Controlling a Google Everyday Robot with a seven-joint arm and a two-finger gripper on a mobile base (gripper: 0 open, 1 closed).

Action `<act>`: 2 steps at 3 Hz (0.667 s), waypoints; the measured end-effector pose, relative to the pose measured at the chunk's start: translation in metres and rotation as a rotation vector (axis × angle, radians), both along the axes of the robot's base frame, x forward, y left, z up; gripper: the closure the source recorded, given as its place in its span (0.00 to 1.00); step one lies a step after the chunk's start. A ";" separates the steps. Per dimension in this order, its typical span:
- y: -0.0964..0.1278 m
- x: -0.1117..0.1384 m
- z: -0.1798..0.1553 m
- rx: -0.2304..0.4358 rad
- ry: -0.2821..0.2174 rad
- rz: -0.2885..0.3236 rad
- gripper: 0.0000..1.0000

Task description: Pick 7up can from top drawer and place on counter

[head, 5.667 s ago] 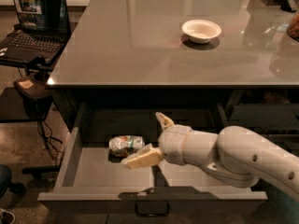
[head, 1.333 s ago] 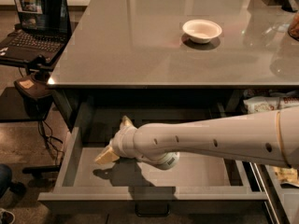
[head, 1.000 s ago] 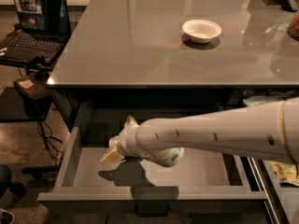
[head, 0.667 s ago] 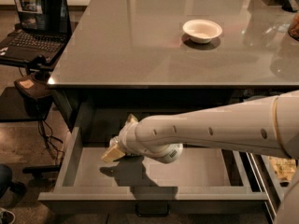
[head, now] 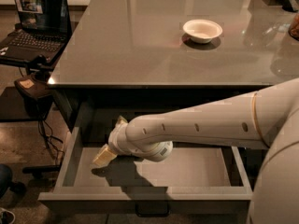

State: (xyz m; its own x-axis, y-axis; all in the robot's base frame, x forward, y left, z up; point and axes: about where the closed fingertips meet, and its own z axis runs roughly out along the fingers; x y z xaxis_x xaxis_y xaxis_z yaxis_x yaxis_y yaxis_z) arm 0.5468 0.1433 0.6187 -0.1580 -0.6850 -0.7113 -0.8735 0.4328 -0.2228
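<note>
The top drawer [head: 154, 176] is pulled out under the counter [head: 140, 36], showing a flat grey floor and a dark handle on its front. My arm reaches in from the right, and my gripper [head: 112, 139] is low over the left part of the drawer floor. The 7up can is hidden behind the gripper and wrist. I cannot tell whether the gripper touches it.
A white bowl [head: 202, 30] sits on the counter at the back right. A laptop [head: 35, 20] stands on a side stand to the left, with cables beneath it. The drawer's side walls [head: 67, 157] flank the gripper.
The can lay in plain sight in the drawer 5.7 s ago; the gripper now covers it. Over the last second the gripper has edged slightly left and stayed low.
</note>
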 end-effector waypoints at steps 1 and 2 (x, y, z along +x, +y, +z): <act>0.000 0.000 0.000 0.000 0.000 0.000 0.19; 0.000 0.000 0.000 0.000 0.000 0.000 0.42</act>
